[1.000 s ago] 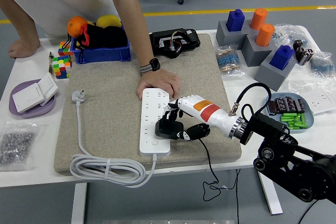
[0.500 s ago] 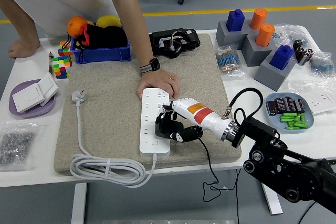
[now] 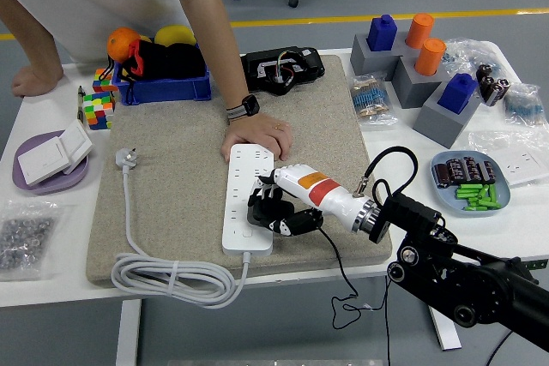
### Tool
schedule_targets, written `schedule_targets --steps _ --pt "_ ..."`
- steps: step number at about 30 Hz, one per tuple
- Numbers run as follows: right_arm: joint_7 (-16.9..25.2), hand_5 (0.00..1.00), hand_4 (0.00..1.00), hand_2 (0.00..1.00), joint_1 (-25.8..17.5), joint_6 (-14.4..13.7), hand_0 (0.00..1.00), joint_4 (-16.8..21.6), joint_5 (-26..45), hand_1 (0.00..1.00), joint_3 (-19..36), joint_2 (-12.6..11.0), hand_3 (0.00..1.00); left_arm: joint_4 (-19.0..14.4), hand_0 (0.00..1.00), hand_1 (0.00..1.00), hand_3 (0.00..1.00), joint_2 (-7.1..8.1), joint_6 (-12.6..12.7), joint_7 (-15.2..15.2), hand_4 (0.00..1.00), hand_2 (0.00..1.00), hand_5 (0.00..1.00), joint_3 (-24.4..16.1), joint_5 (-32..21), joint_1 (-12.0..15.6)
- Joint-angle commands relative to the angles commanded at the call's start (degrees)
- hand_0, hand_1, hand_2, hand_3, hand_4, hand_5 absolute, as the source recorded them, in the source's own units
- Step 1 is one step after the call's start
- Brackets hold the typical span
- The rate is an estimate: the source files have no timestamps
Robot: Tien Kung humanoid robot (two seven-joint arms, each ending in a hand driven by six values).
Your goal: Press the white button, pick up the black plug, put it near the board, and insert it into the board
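A white power strip (image 3: 243,188) lies lengthwise on the beige mat (image 3: 171,186). My right hand (image 3: 270,210) comes in from the lower right, its fingers curled around the black plug (image 3: 262,209), which sits on the strip's near half. The plug's thin black cable (image 3: 343,276) trails off the table's front edge. A person's hand (image 3: 257,136) presses flat on the strip's far end. The strip's white button can be made out just left of my fingers. My left arm is out of the picture.
The strip's white cord (image 3: 171,276) coils at the mat's near left, ending in a plug (image 3: 125,159). A blue bin (image 3: 159,87), cube puzzle (image 3: 97,107), purple plate (image 3: 47,179), black device (image 3: 283,68), grey blocks (image 3: 429,75) and a capacitor tray (image 3: 472,182) ring the mat.
My right hand has slid left along the strip with the black plug, and the arm has followed. The person's hand has stayed on the strip's far end.
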Motion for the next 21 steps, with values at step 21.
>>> schedule_targets --steps 21 --pt "0.72 0.002 0.776 0.457 4.55 -0.1 0.418 -3.99 0.86 0.456 -2.22 2.03 0.511 0.0 0.829 0.797 0.8 0.0 0.06 0.03 0.6 0.773 0.488 -0.33 0.17 -0.12"
